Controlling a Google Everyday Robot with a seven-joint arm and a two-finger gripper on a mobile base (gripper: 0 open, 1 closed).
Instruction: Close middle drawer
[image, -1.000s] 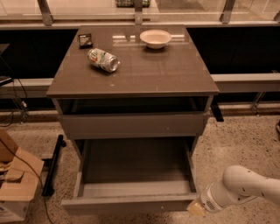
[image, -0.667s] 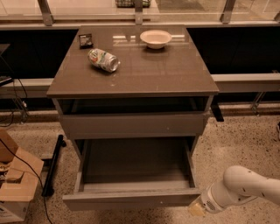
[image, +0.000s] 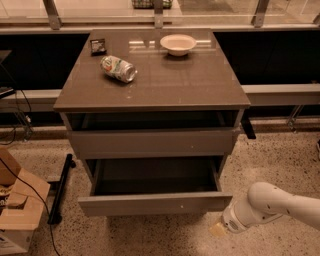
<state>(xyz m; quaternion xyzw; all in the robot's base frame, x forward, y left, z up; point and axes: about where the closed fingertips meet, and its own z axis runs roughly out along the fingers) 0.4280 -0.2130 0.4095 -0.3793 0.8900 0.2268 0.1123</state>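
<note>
The middle drawer (image: 155, 203) of the grey cabinet is partly pulled out, showing its shallow empty tray and low plain front panel. Above it, the taller-fronted drawer (image: 150, 143) stands slightly out with a dark gap under the top. My gripper (image: 220, 229) is at the end of the white arm (image: 270, 206) at the lower right. It sits just below and beside the right end of the middle drawer's front panel, close to the floor.
On the cabinet top (image: 190, 85) lie a crushed can (image: 119, 68), a white bowl (image: 178, 44) and a small dark packet (image: 98, 46). A cardboard box (image: 17, 205) and a black bar (image: 60, 187) are on the floor at the left.
The middle drawer's front panel has moved back toward the cabinet, so less of the tray shows. My arm and gripper have shifted left and forward with it.
</note>
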